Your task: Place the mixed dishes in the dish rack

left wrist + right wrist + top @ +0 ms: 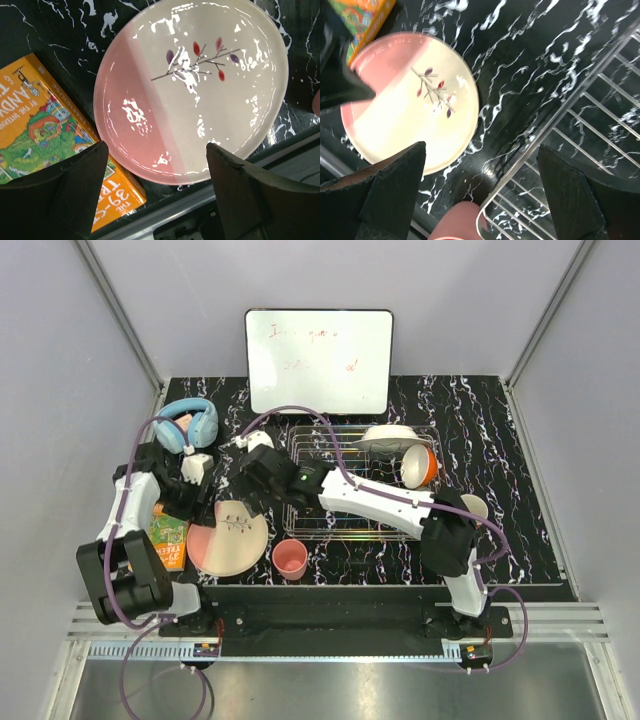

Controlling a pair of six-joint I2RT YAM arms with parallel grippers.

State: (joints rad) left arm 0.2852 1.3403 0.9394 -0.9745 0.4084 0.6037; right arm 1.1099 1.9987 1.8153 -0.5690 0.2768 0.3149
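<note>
The large pink plate with the twig drawing [228,537] lies flat on the black marble table, left of the dish rack [300,515]. It fills the left wrist view [200,90] and shows in the right wrist view [405,105]. My left gripper [198,502] hovers open and empty over the plate's near-left edge [156,147]. My right gripper [256,485] hovers open and empty between the plate and the rack's left rim [481,146]. The small pink cup [290,559] stands in front of the rack [457,222]. A white plate [390,437] and the orange bowl [420,465] sit in the rack.
The orange book [168,540] lies against the plate's left edge [45,125]. Light-blue headphones [187,423] lie at the back left. A whiteboard [318,360] stands behind the rack. A pale bowl rim [473,505] shows by the right arm. The table's front edge is close.
</note>
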